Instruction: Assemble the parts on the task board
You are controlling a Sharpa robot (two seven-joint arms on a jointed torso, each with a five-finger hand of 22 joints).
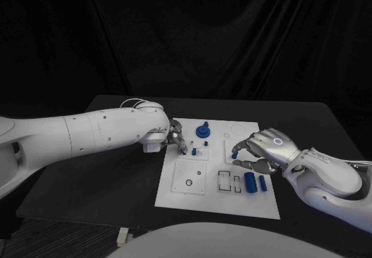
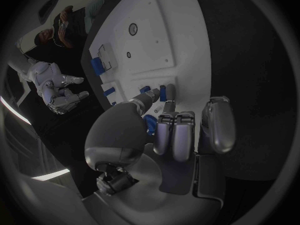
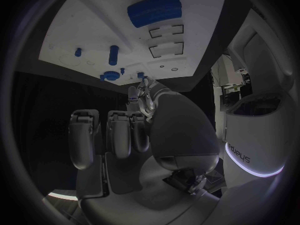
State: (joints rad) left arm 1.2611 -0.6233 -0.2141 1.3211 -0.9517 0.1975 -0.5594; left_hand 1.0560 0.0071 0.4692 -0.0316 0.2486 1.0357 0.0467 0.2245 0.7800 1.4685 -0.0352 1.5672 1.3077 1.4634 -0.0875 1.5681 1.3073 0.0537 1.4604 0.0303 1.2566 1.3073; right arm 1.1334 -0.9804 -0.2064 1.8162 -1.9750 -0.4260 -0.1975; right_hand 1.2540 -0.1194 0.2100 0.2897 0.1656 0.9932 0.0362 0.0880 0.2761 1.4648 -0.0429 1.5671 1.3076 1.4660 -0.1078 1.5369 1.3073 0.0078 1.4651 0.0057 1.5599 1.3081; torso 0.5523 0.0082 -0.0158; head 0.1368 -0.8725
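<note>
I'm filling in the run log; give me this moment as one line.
left hand: fingertips at small blue parts, board's left middle | right hand: over task board, grip unclear | blue cylinder: lying loose

Dim scene against black drapery; the flat white rectangular task board (image 1: pixel 180 194) is brightest, without glare. Wrist views bend straight edges and darken toward circular rims.

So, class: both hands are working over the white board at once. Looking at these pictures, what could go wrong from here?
1. The left hand works right beside small upright blue pegs on the task board; a stray finger could tip one.
2. The right hand is near the loose blue cylinders; moving carelessly might knock them off their spot.
3. Whether the right hand actually grips the small blue piece at its fingertips is unclear; it might drop.
</note>
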